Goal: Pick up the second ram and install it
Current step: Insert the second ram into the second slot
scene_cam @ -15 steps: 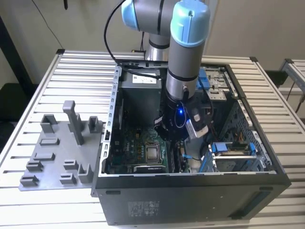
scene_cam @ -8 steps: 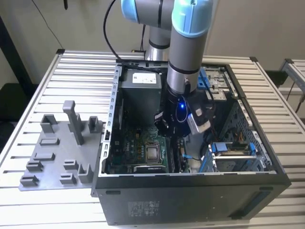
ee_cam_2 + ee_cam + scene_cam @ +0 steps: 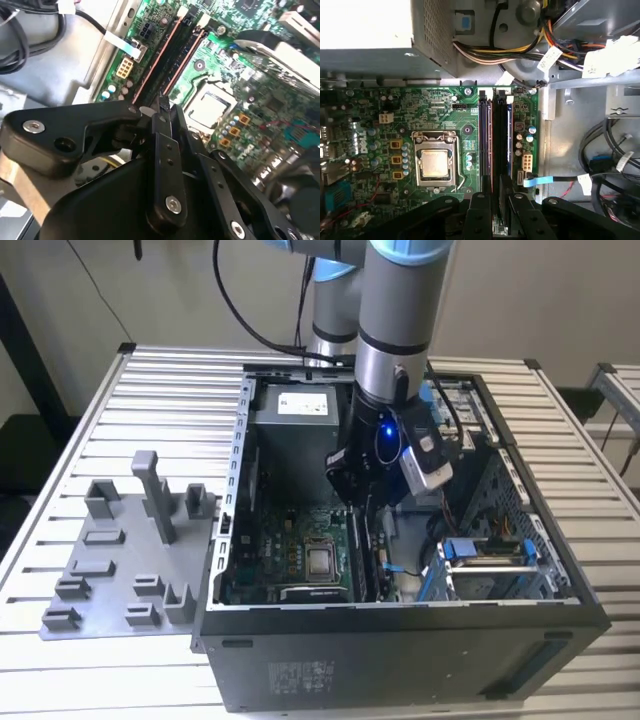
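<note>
Hovering low inside the computer case (image 3: 400,635) at centre frame of the exterior view, the gripper (image 3: 496,200) has its closed fingertips at one end of the second ram (image 3: 496,150), which stands in its motherboard slot (image 3: 485,140). Slight misalignment risks the stick jamming or tilting against the slot wall.

The claw (image 3: 496,212) sits over the motherboard slots (image 3: 496,135), beside the processor socket (image 3: 436,165).

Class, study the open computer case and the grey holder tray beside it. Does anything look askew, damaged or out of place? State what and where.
Nothing stands out. The gripper is low inside the computer case, at the memory slots beside the processor socket. The motherboard looks intact, and the grey holder tray lies flat on the table.
</note>
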